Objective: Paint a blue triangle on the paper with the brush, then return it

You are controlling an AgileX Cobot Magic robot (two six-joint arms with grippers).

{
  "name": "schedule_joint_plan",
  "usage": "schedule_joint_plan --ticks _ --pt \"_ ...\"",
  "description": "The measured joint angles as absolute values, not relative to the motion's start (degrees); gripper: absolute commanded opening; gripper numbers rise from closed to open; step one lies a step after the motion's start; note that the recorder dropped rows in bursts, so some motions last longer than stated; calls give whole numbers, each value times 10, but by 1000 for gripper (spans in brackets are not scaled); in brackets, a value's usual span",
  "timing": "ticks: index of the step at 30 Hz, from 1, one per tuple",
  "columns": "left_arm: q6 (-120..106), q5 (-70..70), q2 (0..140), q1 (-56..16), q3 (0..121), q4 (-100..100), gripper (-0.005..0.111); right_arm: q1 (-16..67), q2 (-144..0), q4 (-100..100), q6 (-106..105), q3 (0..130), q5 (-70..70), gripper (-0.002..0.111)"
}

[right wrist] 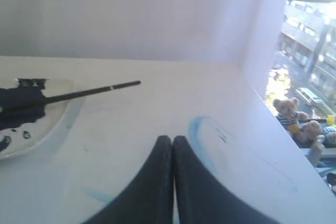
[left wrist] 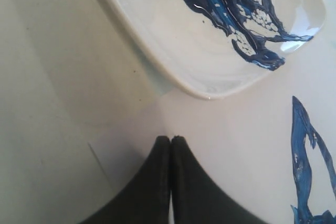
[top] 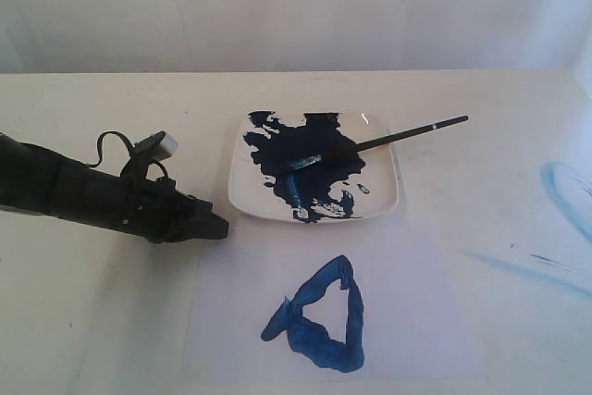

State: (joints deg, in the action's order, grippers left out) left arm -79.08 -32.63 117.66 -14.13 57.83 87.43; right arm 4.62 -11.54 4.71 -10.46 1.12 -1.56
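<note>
A thick dark blue triangle (top: pixel 319 319) is painted on the paper (top: pixel 407 302) near the table's front. The brush (top: pixel 388 141) lies across the square white plate (top: pixel 388 196), tip in the navy paint and black handle sticking out over the far right rim; the right wrist view also shows this brush (right wrist: pixel 89 94). My left gripper (top: pixel 222 227) rests shut and empty on the table, at the paper's back left corner and near the plate's front left corner (left wrist: pixel 205 90). The right gripper (right wrist: pixel 172 139) is shut with nothing in it, out of the exterior view.
Faint light-blue streaks (top: pixel 564 193) mark the cream table on the right. A navy paint splash (top: pixel 296 154) covers much of the plate. The table's right edge (right wrist: pixel 262 103) drops off beside a window.
</note>
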Motion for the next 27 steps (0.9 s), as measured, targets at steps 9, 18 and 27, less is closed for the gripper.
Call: schedule_joint_plan --ticks 9,18,27 --pt "-791 -326 1177 -141 578 874 0 -43 -75 54 -109 1 -30 0" --pt "-791 -326 1177 -141 578 874 0 -51 -6 50 -111 1 -119 0" --pt "-791 -326 1177 -141 578 874 0 -51 -4 47 -113 1 -164 0"
